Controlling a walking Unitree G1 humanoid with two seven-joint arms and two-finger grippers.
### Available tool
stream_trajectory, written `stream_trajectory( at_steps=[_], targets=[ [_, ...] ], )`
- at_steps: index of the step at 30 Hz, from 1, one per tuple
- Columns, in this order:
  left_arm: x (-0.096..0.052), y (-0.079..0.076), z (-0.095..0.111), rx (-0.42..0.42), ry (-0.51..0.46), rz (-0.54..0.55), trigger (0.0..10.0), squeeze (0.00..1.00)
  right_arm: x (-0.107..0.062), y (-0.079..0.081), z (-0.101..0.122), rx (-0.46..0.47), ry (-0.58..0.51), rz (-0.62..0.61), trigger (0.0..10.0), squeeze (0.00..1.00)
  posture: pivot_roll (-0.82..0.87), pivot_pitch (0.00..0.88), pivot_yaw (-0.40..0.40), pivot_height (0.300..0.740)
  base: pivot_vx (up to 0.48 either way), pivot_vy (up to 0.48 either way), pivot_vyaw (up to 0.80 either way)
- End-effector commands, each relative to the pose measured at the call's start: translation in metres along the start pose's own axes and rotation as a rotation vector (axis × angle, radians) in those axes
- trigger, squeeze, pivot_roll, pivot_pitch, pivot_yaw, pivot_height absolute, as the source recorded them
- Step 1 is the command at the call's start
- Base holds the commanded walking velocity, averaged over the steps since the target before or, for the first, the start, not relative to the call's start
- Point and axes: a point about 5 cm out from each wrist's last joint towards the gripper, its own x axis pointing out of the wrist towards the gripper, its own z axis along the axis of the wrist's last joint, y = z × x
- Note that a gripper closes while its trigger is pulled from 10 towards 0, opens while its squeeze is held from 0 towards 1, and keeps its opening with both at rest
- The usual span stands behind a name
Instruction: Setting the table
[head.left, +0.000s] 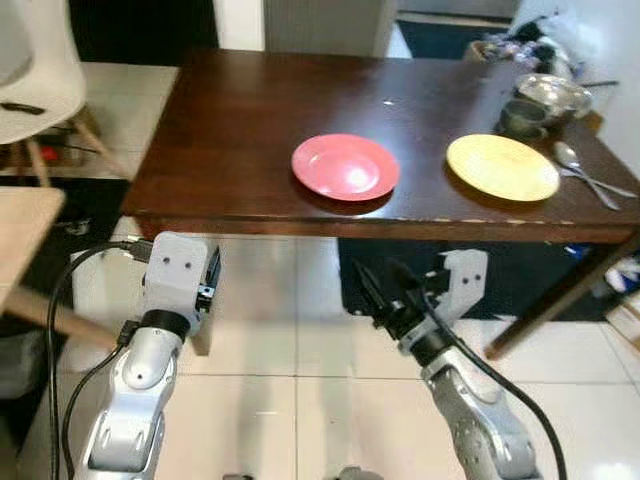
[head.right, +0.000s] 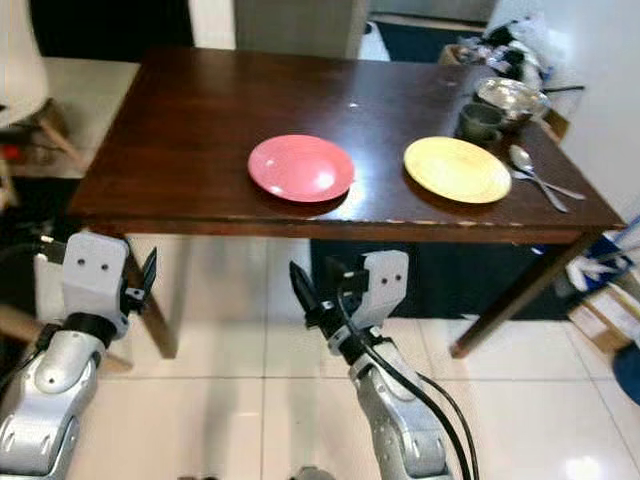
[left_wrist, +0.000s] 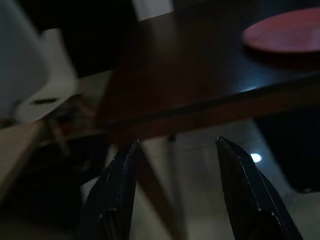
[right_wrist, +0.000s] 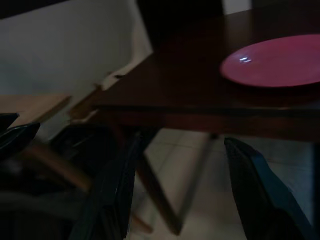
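Observation:
A dark wooden table (head.left: 240, 120) stands before me. On it a red plate (head.left: 345, 165) lies near the front edge, with a yellow plate (head.left: 502, 166) to its right. Two spoons (head.left: 585, 172) lie right of the yellow plate. Behind them sit a dark cup (head.left: 523, 117) and a metal bowl (head.left: 552, 95). My left gripper (head.left: 211, 281) hangs below the table's front edge, open and empty. My right gripper (head.left: 381, 281) is also below the edge, under the red plate (right_wrist: 272, 61), open with nothing between its fingers (right_wrist: 117, 190).
A white chair (head.left: 35, 70) stands at the far left, and a light wooden tabletop (head.left: 20, 225) juts in beside my left arm. A table leg (head.left: 555, 300) slants down at the right. Clutter sits past the table's back right corner (head.left: 510, 40). White tiled floor (head.left: 300, 350) lies below.

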Motion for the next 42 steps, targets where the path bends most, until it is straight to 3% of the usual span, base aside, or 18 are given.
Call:
stream_trajectory(
  at_steps=[1, 42],
  targets=[
    [-0.0012, -0.0037, -0.0028, 0.003, 0.015, -0.010, 10.0, 0.00, -0.0044, -0.0048, -0.0034, -0.002, 0.020, -0.021, 10.0, 0.00, -0.10, 0.022, 0.023, 0.740, -0.292, 0.000, 0.00],
    [-0.0008, -0.0082, -0.0017, 0.000, 0.014, -0.028, 10.0, 0.00, -0.0050, -0.0038, -0.0029, 0.042, 0.008, -0.030, 10.0, 0.00, -0.10, 0.028, 0.026, 0.740, -0.276, 0.000, 0.00]
  ],
)
